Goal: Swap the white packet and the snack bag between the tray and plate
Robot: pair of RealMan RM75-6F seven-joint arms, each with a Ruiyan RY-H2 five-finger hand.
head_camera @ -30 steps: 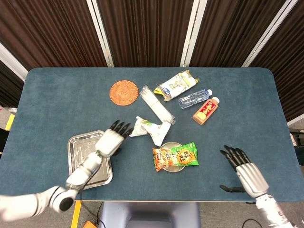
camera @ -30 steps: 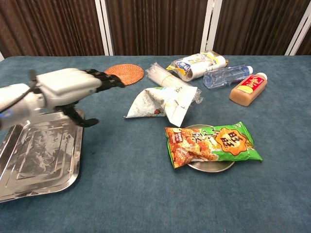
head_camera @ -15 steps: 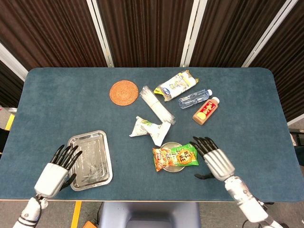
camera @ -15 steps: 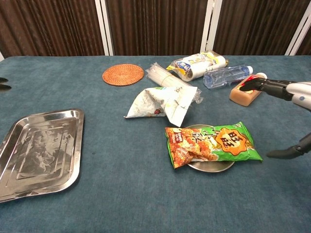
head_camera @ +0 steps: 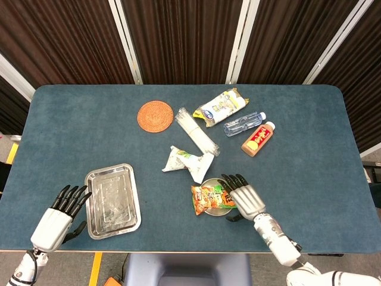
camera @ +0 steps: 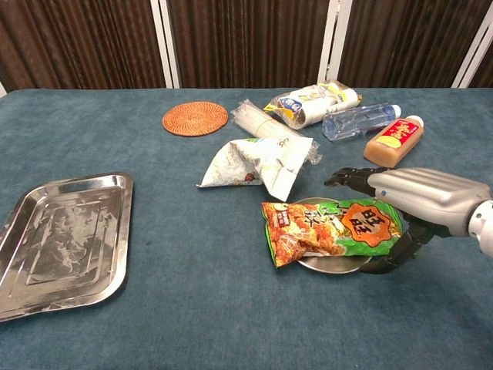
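Note:
The white packet [head_camera: 189, 161] lies crumpled on the table just behind the plate, also in the chest view [camera: 262, 162]. On the small metal plate [camera: 327, 269] lies the orange-and-green snack bag [camera: 320, 227] [head_camera: 209, 198]. My right hand [head_camera: 243, 198] [camera: 420, 196] hovers over the bag's right end, fingers spread above it and the thumb low beside its edge; it grips nothing. The steel tray [head_camera: 113, 201] [camera: 62, 243] holds nothing. My left hand [head_camera: 56, 215] is spread open at the table's front edge, left of the tray, out of the chest view.
Toward the back lie a woven orange coaster [head_camera: 155, 114], a clear plastic sleeve [head_camera: 195, 131], a blue-and-white bag [head_camera: 221, 107], a water bottle [head_camera: 244, 123] and a brown drink bottle [head_camera: 258, 138]. The table's front edge runs close to both hands.
My left hand has pulled back from beside the white packet to the front-left corner past the tray. My right hand has moved left from the front-right edge to above the snack bag.

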